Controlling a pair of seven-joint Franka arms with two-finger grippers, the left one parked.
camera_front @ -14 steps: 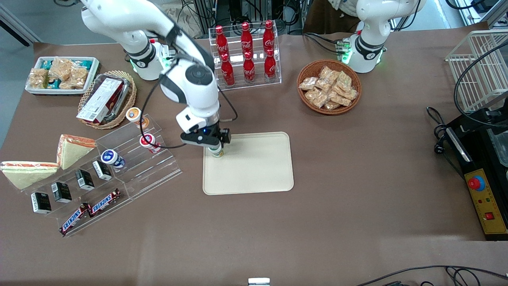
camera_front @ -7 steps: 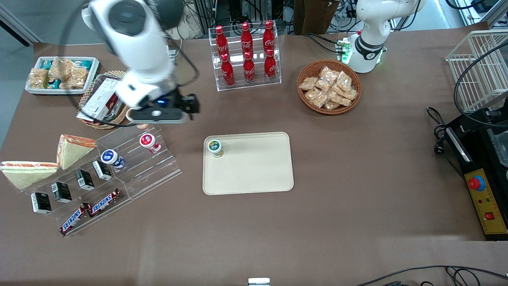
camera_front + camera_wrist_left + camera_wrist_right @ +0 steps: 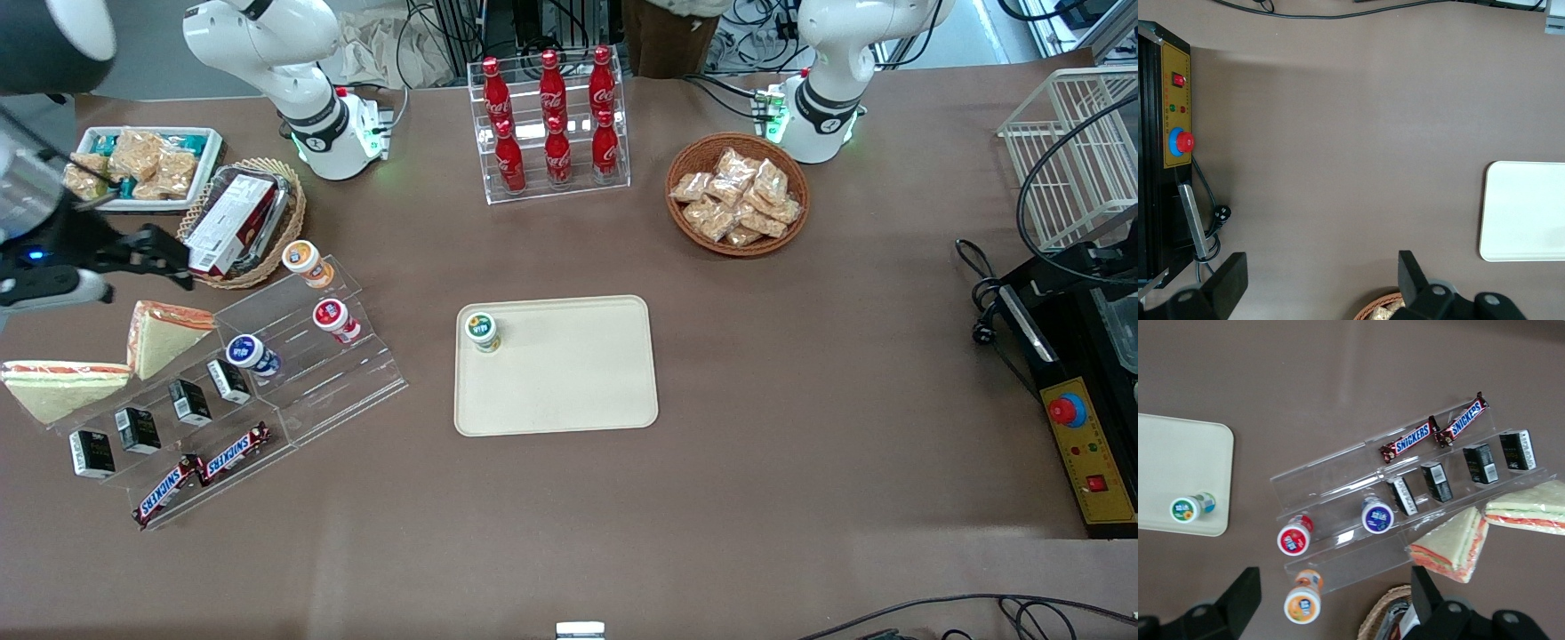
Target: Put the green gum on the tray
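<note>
front view
- green gum: upright on the tray, in the tray's corner toward the working arm's end and farther from the camera; nothing touches it.
- gripper: high above the table at the working arm's end, over the wicker basket and sandwich; roughly 9 o'clock from the gum, well apart. Fingers spread, holding nothing.
- acrylic rack: between gripper and tray; carries the orange-lidded bottle, red-lidded bottle, blue-lidded bottle.
- cola stand: about 12 o'clock from the tray, farther from the camera.

left wrist view
- tray: one bare end visible; gum not in frame.
- control box: well apart from the tray.

right wrist view
- gripper: two dark fingers wide apart, nothing between them.
- green gum: on the tray, just inside its rim.
- Snickers bars: on the rack's lowest step.
</note>
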